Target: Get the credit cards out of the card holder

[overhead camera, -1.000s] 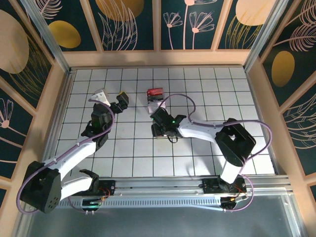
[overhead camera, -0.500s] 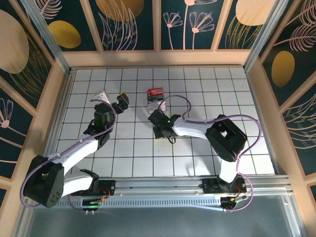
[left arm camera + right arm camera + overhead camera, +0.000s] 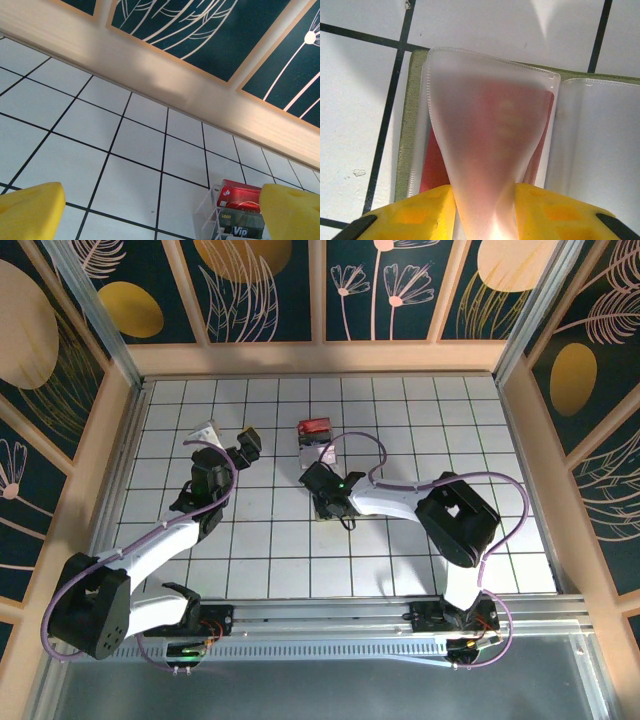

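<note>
The right gripper (image 3: 485, 212) has narrowed since a second ago and now pinches a clear sleeve (image 3: 490, 125) of the card holder (image 3: 405, 130), which lies open on the tiles (image 3: 360, 100) with a red-brown credit card (image 3: 431, 172) inside. The left gripper (image 3: 160, 212) stays spread wide, empty.

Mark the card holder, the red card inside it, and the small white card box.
card holder (image 3: 404, 125): right wrist view, on its olive-green left edge.
red card (image 3: 434, 170): right wrist view, on its lower left part, seen through the plastic.
card box (image 3: 206, 207): left wrist view, on its left wall.
</note>
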`<control>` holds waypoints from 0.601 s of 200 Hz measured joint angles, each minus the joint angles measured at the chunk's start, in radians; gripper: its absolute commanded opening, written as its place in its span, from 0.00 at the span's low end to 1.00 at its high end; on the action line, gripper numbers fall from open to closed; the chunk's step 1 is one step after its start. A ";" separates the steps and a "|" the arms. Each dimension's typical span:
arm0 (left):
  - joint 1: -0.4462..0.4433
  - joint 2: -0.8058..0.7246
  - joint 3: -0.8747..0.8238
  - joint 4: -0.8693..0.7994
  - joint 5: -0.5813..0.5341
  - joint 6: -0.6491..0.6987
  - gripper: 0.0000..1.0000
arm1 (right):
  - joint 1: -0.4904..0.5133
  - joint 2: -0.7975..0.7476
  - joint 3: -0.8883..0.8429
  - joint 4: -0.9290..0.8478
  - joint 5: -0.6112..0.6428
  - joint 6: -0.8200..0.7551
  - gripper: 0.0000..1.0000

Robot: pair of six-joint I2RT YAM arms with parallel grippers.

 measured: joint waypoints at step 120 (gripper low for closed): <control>0.000 -0.051 0.003 -0.002 0.003 0.013 0.99 | -0.034 -0.066 -0.015 -0.057 0.129 0.037 0.45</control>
